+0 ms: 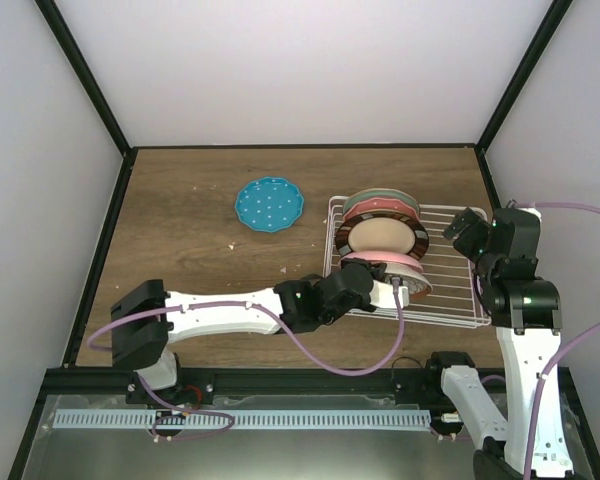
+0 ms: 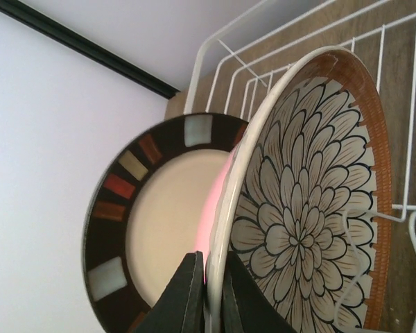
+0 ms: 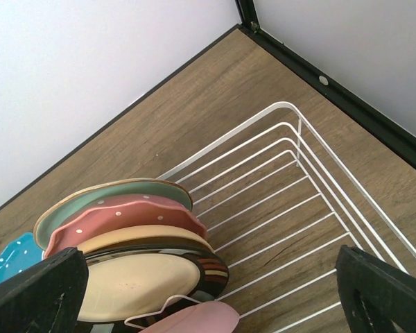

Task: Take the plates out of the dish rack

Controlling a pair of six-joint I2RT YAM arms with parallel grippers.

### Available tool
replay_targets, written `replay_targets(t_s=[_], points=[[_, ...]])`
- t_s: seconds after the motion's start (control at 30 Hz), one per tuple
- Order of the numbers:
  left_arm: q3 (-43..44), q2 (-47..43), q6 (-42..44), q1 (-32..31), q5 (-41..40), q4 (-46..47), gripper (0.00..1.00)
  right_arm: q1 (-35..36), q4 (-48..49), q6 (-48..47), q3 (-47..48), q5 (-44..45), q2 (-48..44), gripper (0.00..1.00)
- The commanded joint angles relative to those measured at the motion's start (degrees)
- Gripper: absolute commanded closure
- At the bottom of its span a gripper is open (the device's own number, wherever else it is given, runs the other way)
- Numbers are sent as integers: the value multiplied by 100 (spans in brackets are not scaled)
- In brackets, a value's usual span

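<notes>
In the left wrist view the pink plate (image 2: 215, 215) shows only as a sliver between the tan plate (image 2: 159, 222) and petal plate (image 2: 298, 229), whose bottoms the frame cuts off, while the right wrist view crops the teal plate (image 3: 7, 260).

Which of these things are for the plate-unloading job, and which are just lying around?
For the job:
dish rack; petal-patterned plate, pinched by the left gripper; plain pink plate, tan dark-rimmed plate, red-pink dotted plate, pale green plate, in the rack; teal dotted plate, flat on the table.

Just lying about:
nothing.
</notes>
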Motion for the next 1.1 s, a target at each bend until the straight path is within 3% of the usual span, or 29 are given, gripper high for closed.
replay_targets(t_s=[0.0,0.6,1.07], points=[[316,-617,109,-170,124,1365,96,-30,-28,131,-41,-70,-31,0],[365,-1000,425,-214,-74,1703,96,-30,-18,200,-217,-135,-103,0],[486,-1969,449,-148,-90,1044,96,-30,436,127,83,42,48,0]])
